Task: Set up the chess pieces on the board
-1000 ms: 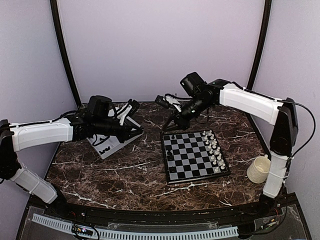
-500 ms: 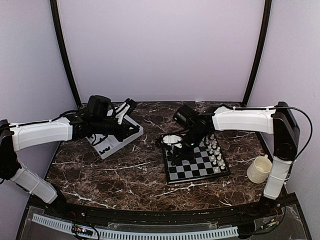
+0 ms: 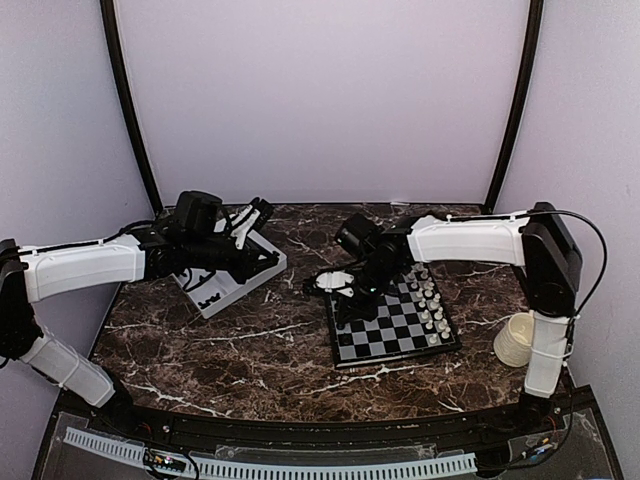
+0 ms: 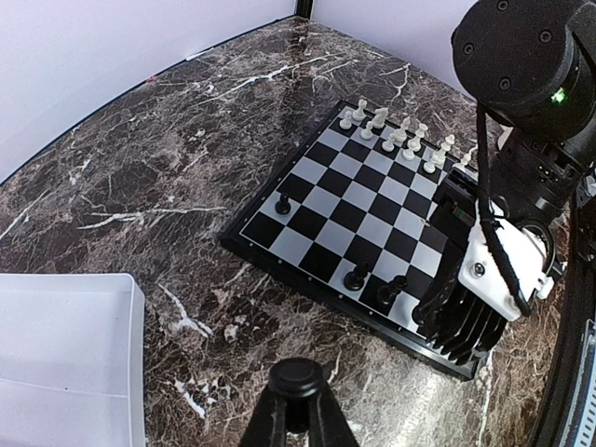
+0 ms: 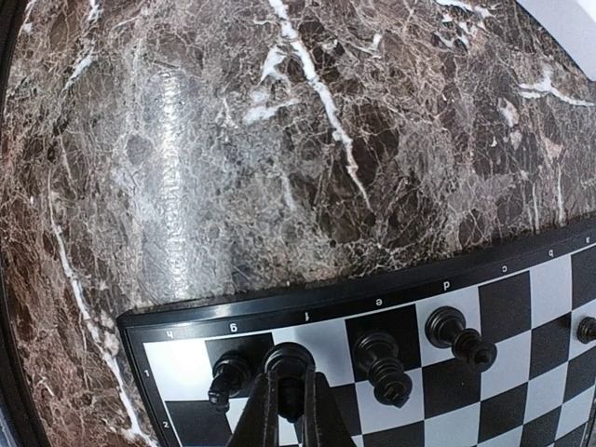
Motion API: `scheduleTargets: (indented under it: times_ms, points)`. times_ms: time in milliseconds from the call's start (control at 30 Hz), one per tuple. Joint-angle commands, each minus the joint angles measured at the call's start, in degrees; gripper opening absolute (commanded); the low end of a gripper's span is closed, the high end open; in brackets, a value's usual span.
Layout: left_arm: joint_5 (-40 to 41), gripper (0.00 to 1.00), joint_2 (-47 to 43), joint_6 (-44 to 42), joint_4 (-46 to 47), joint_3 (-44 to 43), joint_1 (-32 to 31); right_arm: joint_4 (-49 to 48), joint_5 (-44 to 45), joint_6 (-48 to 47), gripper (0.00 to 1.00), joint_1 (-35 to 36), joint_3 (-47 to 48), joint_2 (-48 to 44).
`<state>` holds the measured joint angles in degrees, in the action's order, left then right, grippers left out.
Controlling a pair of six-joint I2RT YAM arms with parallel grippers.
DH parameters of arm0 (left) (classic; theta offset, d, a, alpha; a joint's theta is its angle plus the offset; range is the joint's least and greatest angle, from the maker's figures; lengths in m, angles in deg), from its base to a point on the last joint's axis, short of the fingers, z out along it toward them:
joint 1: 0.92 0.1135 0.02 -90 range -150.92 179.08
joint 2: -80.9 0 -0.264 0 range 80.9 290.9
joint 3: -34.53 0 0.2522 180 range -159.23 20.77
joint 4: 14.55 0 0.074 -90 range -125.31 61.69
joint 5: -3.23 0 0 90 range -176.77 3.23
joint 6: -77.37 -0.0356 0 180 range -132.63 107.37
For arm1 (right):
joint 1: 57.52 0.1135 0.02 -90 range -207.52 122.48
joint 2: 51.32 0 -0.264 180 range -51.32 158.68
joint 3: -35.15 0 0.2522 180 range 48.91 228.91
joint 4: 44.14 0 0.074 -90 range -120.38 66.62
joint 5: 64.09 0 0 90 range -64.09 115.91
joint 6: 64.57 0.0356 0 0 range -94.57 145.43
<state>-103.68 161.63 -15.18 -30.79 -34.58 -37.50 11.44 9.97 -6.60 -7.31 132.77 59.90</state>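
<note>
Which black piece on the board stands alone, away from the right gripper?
The black piece near the board's left corner in the left wrist view; the other black pieces cluster beside the right gripper.

Bench (image 3: 250, 340): dark brown marble-look slab, white-veined, polished, with sheen under the light.
Board (image 3: 392, 336): smooth and hard, black and grey-white checks, slight gloss, black rim.
Chess pieces (image 5: 380, 363): black moulded plastic, glossy.
White chessmen (image 4: 396, 135): pale plastic, smooth.
Tray (image 4: 65, 354): white plastic, smooth, satin.
Arm shells (image 3: 80, 268): white matt plastic.
</note>
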Motion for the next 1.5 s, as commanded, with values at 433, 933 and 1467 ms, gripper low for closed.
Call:
scheduleTargets:
  times_ms: [433,933,1467]
  points:
    - [-0.40,0.00,-0.83,0.22,-0.73,-1.60,0.24,-0.78,3.03,1.44,0.01,0.50,1.71,3.16]
    - [-0.42,0.00,-0.47,0.28,-0.86,-1.69,0.24,0.58,3.32,2.12,0.16,0.80,2.84,1.53]
    - [-10.43,0.00,4.05,1.83,-2.18,-3.93,0.26,10.03,2.61,-6.90,0.33,0.92,16.84,-4.92]
